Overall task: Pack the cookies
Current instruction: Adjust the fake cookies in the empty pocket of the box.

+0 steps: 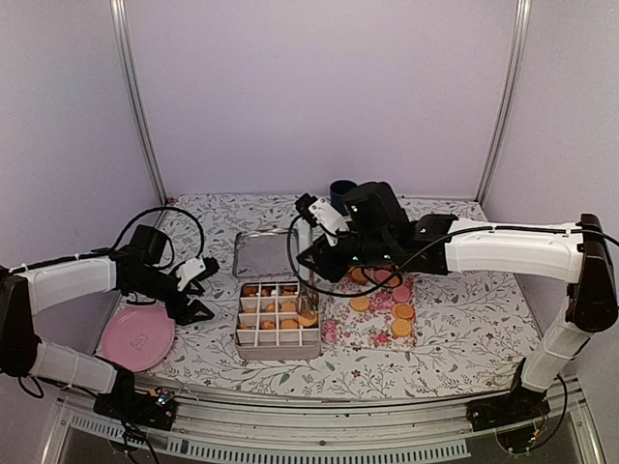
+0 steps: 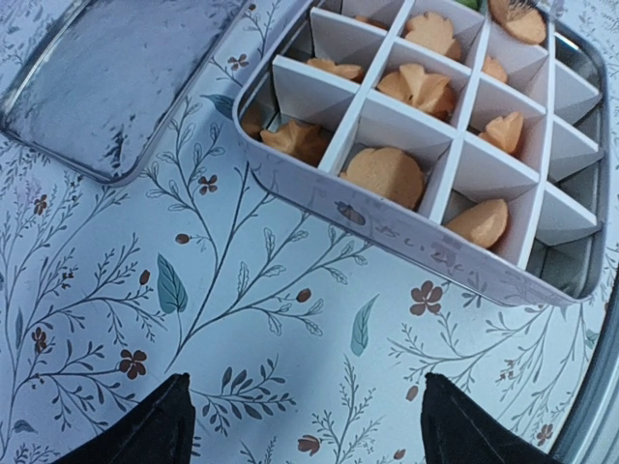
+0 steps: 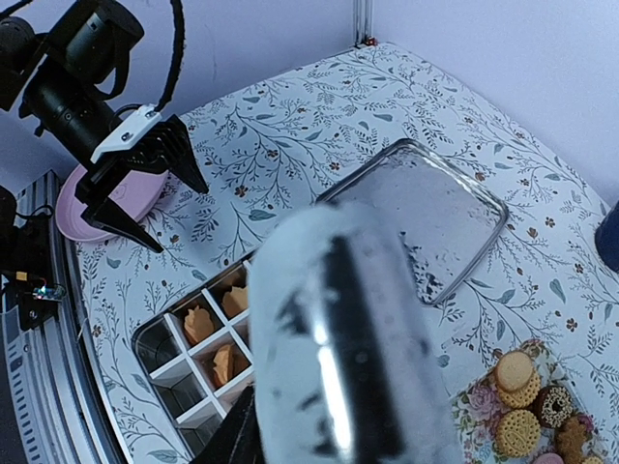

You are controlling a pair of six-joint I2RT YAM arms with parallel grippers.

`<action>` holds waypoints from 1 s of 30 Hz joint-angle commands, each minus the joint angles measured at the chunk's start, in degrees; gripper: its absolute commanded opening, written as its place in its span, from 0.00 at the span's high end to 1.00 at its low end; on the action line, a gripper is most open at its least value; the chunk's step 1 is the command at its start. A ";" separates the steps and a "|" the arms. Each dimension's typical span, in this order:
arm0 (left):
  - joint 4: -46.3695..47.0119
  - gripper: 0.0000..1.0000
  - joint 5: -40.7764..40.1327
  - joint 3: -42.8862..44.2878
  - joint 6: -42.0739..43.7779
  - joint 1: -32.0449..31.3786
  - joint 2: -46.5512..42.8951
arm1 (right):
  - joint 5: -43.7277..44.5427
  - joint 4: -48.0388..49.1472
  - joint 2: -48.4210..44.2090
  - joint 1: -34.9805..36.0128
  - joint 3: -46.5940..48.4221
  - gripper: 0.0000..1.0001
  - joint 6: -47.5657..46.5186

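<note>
Several cookies (image 2: pixel 385 174) lie in the divided box (image 2: pixel 319 198) just ahead of the left gripper (image 2: pixel 305 387), whose fingers stand wide apart, holding nothing. More sit on a floral mat (image 1: pixel 340 332) beside the right gripper (image 1: pixel 310 302); I cannot tell its grip.

One divided box (image 1: pixel 279 350), one lid (image 1: pixel 263 253), one pink plate (image 1: pixel 137 338), one floral mat (image 1: pixel 348 333) and one dark cup (image 1: pixel 341 188) sit on the tabletop (image 1: pixel 464 309). Cookies (image 1: pixel 401 328): at least nine orange ones in the box and at least six on the mat, two of them pink.
</note>
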 commanded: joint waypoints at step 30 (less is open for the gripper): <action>-0.53 0.19 0.83 1.54 -0.05 0.59 -0.14 | -3.92 -4.18 -5.31 -0.19 2.25 0.84 -3.90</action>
